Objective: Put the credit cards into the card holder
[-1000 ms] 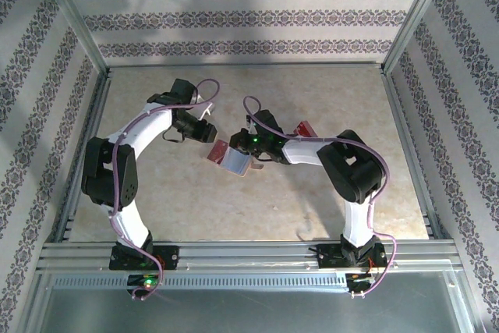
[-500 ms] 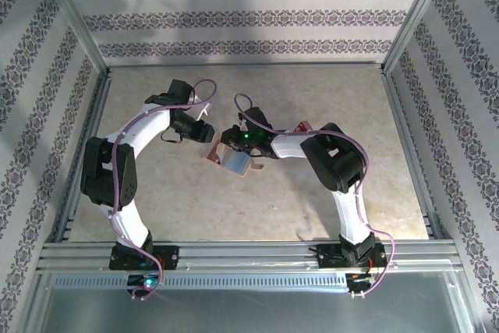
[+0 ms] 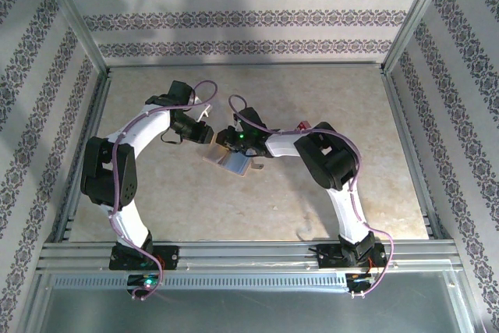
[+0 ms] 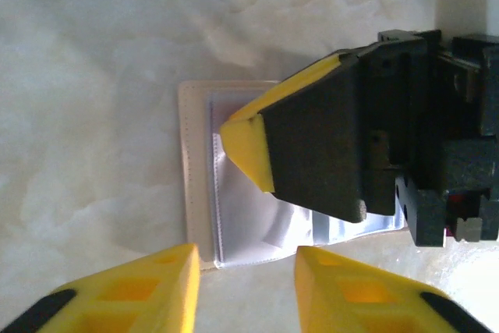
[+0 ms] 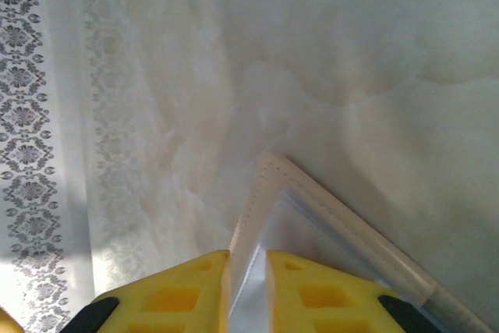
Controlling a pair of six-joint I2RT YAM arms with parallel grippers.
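Found the card holder point(image 3: 234, 163) lying open mid-worktop point(image 3: 171, 200), clear sleeve point(image 4: 249, 216) facing up. Saw the right fingers point(image 5: 179, 290) nearly pressed together astride its stitched edge; could not tell whether clamped on it. Saw the left fingers point(image 4: 148, 294) spread and empty, just over the near edge. Judged a risk of dragging or flipping the light holder if pulled while caught, and of creasing the sleeve. Made out one red credit card point(image 3: 302, 125) behind the right arm, mostly covered; could not confirm any card inside

No legible text, label, brand, number or sign noted (the striped wall panels point(image 3: 249, 17) carry floral ornament, not lettering).
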